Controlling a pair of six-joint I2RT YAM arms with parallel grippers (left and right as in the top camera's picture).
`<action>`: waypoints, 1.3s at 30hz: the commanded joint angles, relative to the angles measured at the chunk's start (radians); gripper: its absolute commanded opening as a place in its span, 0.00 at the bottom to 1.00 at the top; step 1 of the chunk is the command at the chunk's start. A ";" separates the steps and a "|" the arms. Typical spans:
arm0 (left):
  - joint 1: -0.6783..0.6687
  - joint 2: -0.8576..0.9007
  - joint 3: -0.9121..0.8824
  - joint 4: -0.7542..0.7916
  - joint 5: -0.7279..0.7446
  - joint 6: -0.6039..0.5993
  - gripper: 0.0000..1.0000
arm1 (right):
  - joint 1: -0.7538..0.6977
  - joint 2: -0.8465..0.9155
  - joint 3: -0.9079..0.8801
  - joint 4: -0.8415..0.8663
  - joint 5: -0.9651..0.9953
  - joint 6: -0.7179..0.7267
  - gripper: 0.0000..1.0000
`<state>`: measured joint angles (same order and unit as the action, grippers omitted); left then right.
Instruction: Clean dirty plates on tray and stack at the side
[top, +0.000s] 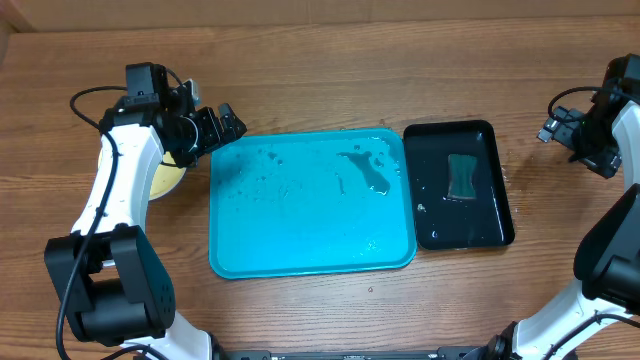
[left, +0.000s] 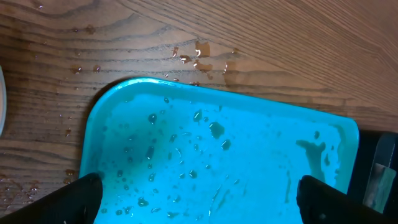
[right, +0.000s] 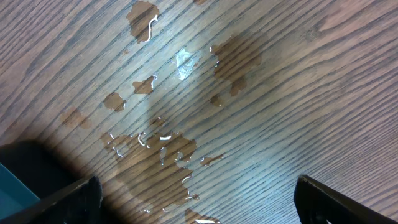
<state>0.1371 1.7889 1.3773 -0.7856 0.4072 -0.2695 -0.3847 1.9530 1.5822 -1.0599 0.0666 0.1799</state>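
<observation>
The teal-blue tray (top: 310, 235) lies in the middle of the table, wet with drops and a dark smear, with no plate on it. It fills the lower middle of the left wrist view (left: 249, 162). A yellow-green plate (top: 165, 178) lies on the table left of the tray, mostly hidden under my left arm. A pale plate edge (left: 2, 99) shows at the left of the left wrist view. My left gripper (top: 215, 128) is open and empty above the tray's far left corner (left: 199, 202). My right gripper (top: 572, 132) is open and empty over bare wet wood at the far right (right: 199, 199).
A smaller glossy black tray (top: 488, 225) stands right of the teal tray and holds a green sponge (top: 462, 177) in water. Water puddles (right: 158, 155) lie on the wood under the right gripper, and drops (left: 196, 56) lie beyond the teal tray's far edge.
</observation>
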 joint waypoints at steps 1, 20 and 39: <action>0.000 0.008 0.012 0.004 -0.008 0.000 1.00 | -0.004 -0.027 0.008 0.005 0.000 0.003 1.00; 0.000 0.008 0.012 0.004 -0.008 0.000 1.00 | -0.010 -0.027 0.008 0.008 -0.002 0.003 1.00; 0.000 0.008 0.012 0.004 -0.026 0.000 1.00 | 0.266 -0.507 0.006 0.011 -0.002 0.003 1.00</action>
<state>0.1371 1.7889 1.3773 -0.7849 0.4049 -0.2695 -0.2146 1.6016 1.5791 -1.0489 0.0654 0.1799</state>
